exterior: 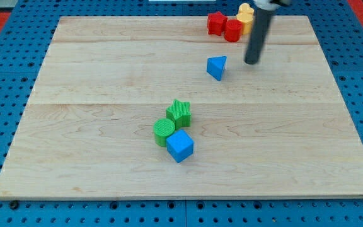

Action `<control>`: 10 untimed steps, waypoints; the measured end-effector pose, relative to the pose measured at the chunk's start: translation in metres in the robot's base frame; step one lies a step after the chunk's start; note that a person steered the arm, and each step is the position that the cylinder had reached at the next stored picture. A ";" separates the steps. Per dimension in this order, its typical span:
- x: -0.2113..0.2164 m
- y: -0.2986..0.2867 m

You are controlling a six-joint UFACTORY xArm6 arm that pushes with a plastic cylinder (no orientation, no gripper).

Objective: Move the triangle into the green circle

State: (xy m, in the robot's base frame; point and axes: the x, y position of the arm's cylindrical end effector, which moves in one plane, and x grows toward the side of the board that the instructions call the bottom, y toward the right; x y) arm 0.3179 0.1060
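Note:
A blue triangle point(217, 67) lies on the wooden board in the view's upper right part. A green circle point(163, 132) lies near the board's middle, touching a green star point(179, 113) above it and a blue cube point(180, 145) to its lower right. My tip point(251, 62) moves low over the board just to the right of the blue triangle, a small gap apart from it. The rod rises from the tip to the view's top edge.
A red star-like block point(216, 23), a red cylinder point(233, 29) and a yellow block point(245, 17) cluster at the board's top edge, just up and left of the rod. The wooden board point(93, 94) lies on a blue pegboard.

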 end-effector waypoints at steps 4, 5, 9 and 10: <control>0.111 -0.108; 0.096 -0.155; 0.069 -0.224; 0.105 -0.198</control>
State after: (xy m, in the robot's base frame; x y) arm 0.4226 -0.0924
